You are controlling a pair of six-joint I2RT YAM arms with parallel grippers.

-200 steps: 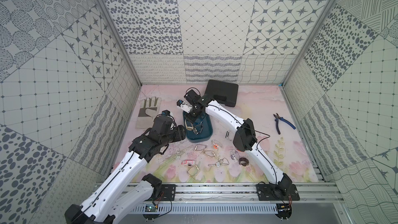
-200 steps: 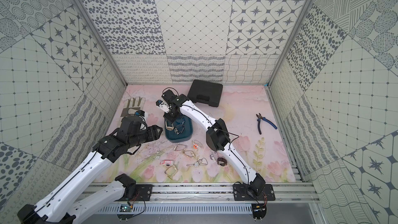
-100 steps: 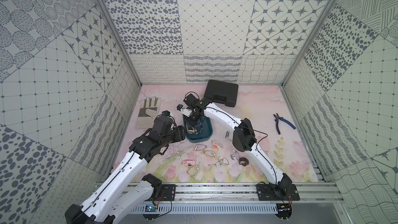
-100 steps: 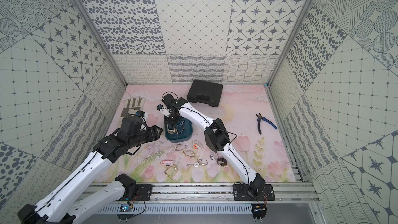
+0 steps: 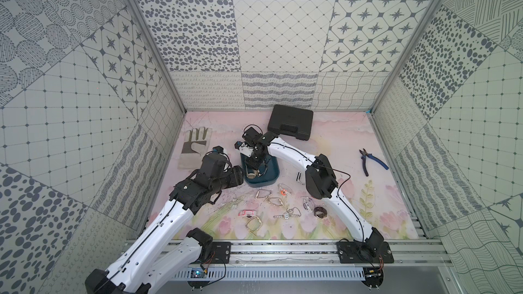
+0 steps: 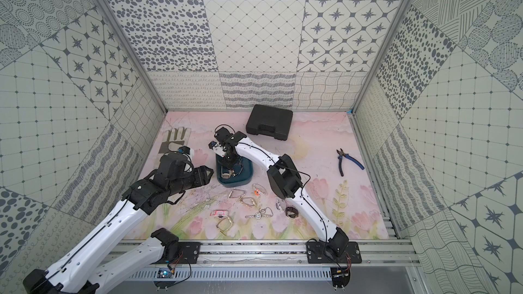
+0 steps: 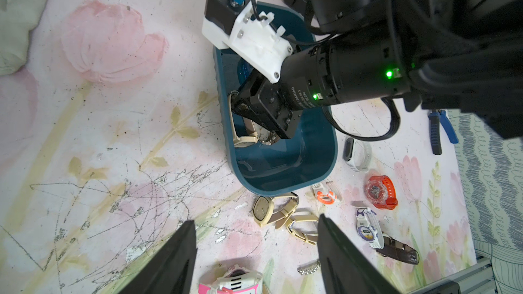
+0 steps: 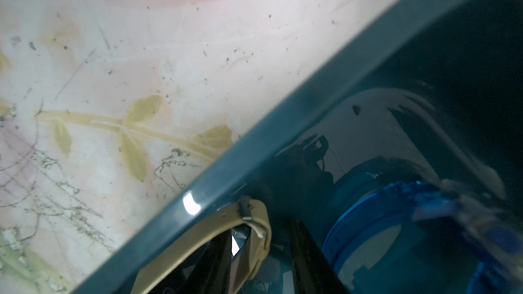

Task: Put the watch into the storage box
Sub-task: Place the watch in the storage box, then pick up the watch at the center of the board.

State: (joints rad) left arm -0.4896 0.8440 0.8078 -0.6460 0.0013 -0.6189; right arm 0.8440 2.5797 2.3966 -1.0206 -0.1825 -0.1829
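Right arm: Long reach from its base at the near edge, elbow raised over the middle of the table (image 5: pixel 339 142). The wrist bends steeply down, so the right claw (image 5: pixel 255 166) dips inside the storage box (image 5: pixel 264 183).
Right claw: Fingers parted in the right wrist view. The beige strap lies loose in the gap, not pinched as far as that view shows.
Watch: There it is! The beige-strapped watch (image 7: pixel 244 140) sits inside the box, low against the wall that faces the table's left edge. Its strap curves up along that wall toward the rim.
Why so deep: Going in below the rim looks like a set-down rather than a drop, so the watch can't bounce out over those low walls.
Storage box: Left of the table's middle, about halfway back. A blue round piece (image 8: pixel 368 222) lies in it too, too blurred to name.
Left claw: The left claw (image 6: pixel 206 175) is spread wide and empty, held well above the table, to the left of the box.
Left arm: Raised, with the elbow bent back past the near edge. My read is that it's parked there to steady the box if it slides.
Left on the table: A square beige watch (image 7: pixel 261 210) just beside the box's near wall, an orange watch (image 7: pixel 379 192), and more toward the near edge.
Call: This drop-off looks all but done. The next move calls for a straight lift, so no finger hooks that strap.
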